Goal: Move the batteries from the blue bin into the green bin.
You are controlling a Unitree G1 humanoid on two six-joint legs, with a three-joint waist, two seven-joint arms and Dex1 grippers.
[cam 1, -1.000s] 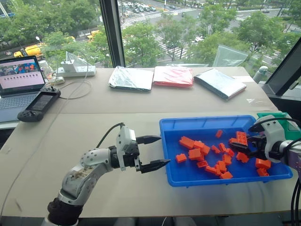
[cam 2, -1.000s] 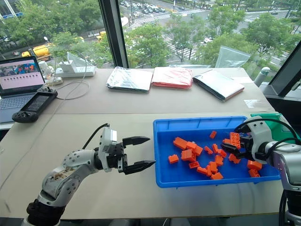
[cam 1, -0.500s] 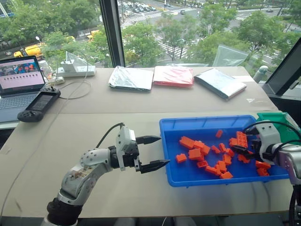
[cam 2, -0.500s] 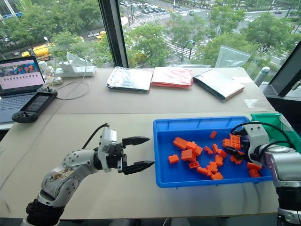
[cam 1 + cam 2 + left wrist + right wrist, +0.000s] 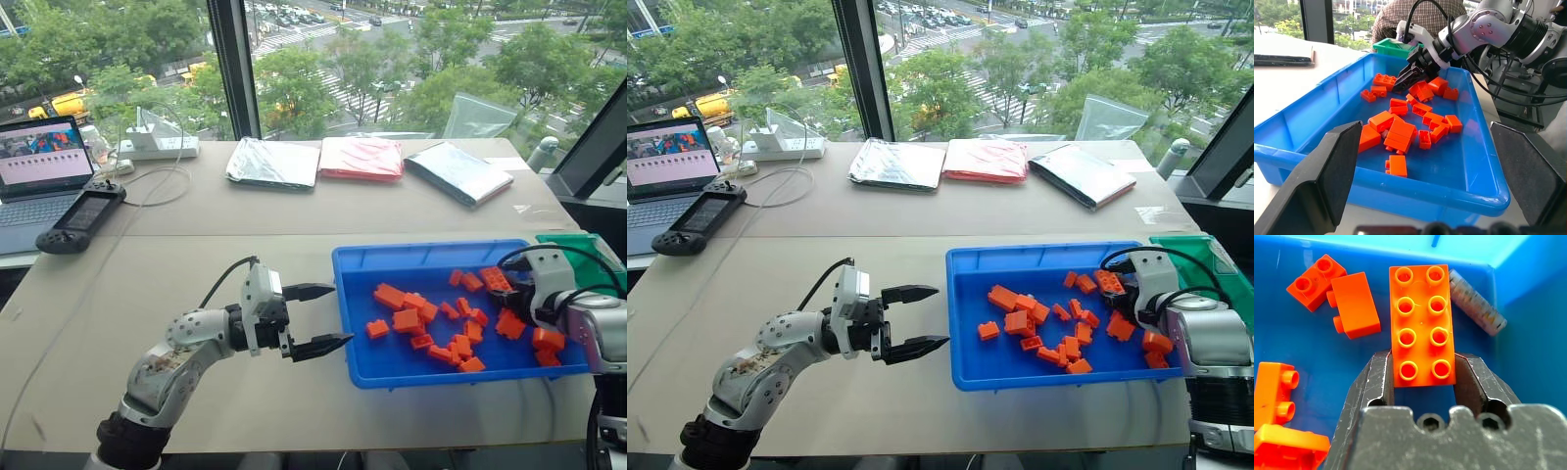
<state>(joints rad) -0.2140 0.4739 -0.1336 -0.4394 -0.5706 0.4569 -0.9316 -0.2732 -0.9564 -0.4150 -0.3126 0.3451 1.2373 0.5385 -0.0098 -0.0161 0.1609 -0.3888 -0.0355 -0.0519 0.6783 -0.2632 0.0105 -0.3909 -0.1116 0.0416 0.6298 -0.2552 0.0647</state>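
Now, in the left eye view, the right claw [image 5: 506, 286] is seen at the right edge of the frame, raised a little over the blue bin [image 5: 431, 257] since a second ago, when it sat lower among the bricks with its fingers spread wide. A long orange brick [image 5: 495, 278] is pinched between its fingers. The remaining loose bricks [image 5: 426, 318] are scattered across the bin floor at centre right. The green bin [image 5: 578, 250] is partly seen at the far right, just behind the right arm. The left claw [image 5: 321, 316] hangs open and empty over the tabletop [image 5: 245, 235] at lower centre, just beside the blue bin's near left wall, unchanged.

From the left wrist view, the right claw is shown above the heap near the bin's far end, at upper centre.

From the right wrist view, the eight-studded brick is gripped by its long sides at centre frame, the fingers partly closed on it.

One brick is judged picked and lifted; moving it aside within the blue bin, clear of the battery, remains.
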